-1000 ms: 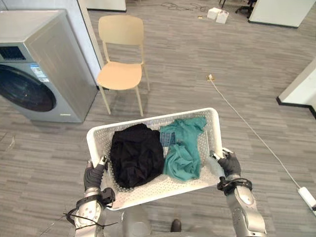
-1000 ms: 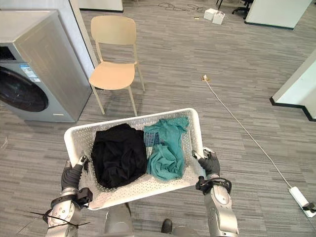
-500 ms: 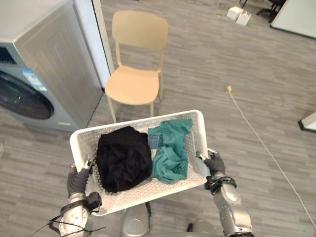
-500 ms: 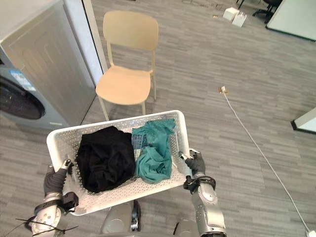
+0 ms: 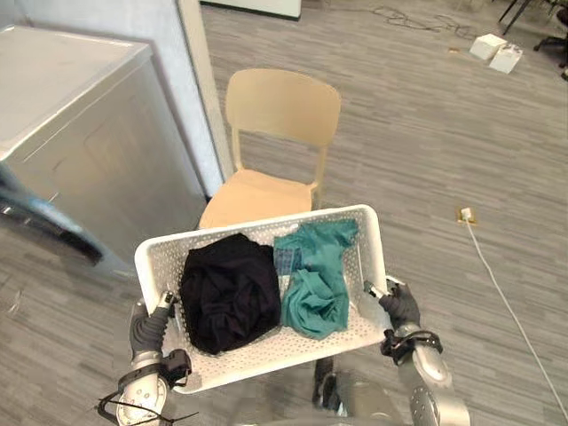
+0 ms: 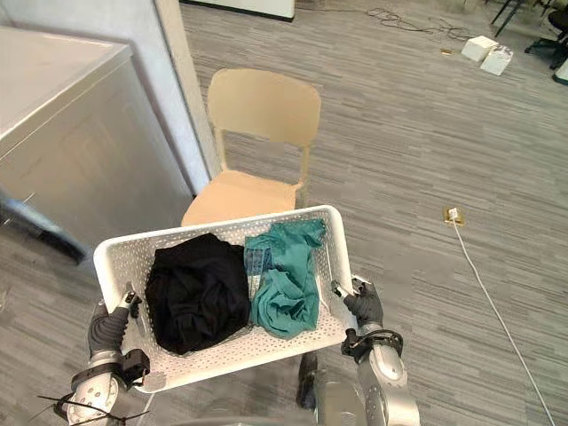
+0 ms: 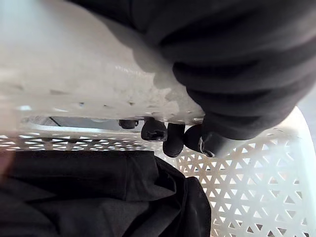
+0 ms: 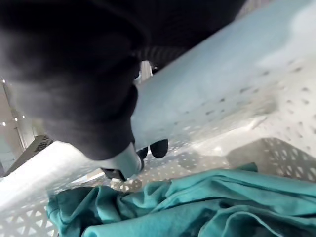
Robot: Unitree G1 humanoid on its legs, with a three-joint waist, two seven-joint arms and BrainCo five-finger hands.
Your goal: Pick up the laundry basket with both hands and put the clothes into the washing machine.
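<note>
I carry a white perforated laundry basket [image 5: 266, 229] in front of me, off the floor. A black garment [image 5: 229, 288] fills its left half and a teal garment [image 5: 312, 282] its right half. My left hand [image 5: 147, 326] is curled over the basket's left rim, its dark fingertips [image 7: 165, 138] hooked inside above the black cloth. My right hand [image 5: 399, 306] is curled over the right rim, fingertips [image 8: 159, 147] inside near the teal cloth [image 8: 197, 202]. The grey washing machine [image 5: 80, 169] stands at the left, its front mostly out of view.
A beige chair [image 5: 266, 164] stands directly beyond the basket, beside a white pillar [image 5: 200, 98]. A white cable [image 5: 515, 311] runs along the grey floor at the right to a floor socket [image 5: 467, 215]. White boxes [image 5: 497, 51] lie far back right.
The camera has moved forward and turned: the chair and washing machine are nearer, and the chair's seat is now partly behind the basket. Both hands keep their hold on the basket.
</note>
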